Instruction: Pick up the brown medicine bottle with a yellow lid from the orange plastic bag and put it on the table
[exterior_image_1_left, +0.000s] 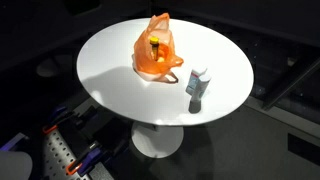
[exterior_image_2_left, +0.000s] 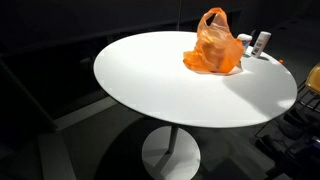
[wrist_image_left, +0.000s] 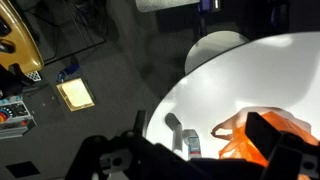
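Note:
An orange plastic bag (exterior_image_1_left: 158, 52) stands on the round white table (exterior_image_1_left: 110, 60) and shows in both exterior views (exterior_image_2_left: 213, 45). Inside it a brown bottle with a yellow lid (exterior_image_1_left: 155, 45) shows through the open top. In the wrist view the bag (wrist_image_left: 240, 148) lies at the lower right, partly behind a dark finger. My gripper (wrist_image_left: 200, 135) is open and empty, its fingers spread wide, high above the table and apart from the bag. The arm does not show in the exterior views.
A grey and white bottle (exterior_image_1_left: 196, 88) stands near the table's edge beside the bag; it also shows in an exterior view (exterior_image_2_left: 261, 42) and the wrist view (wrist_image_left: 188, 140). A small white object (exterior_image_2_left: 245, 40) is next to it. The floor around is dark, with equipment (exterior_image_1_left: 60, 150).

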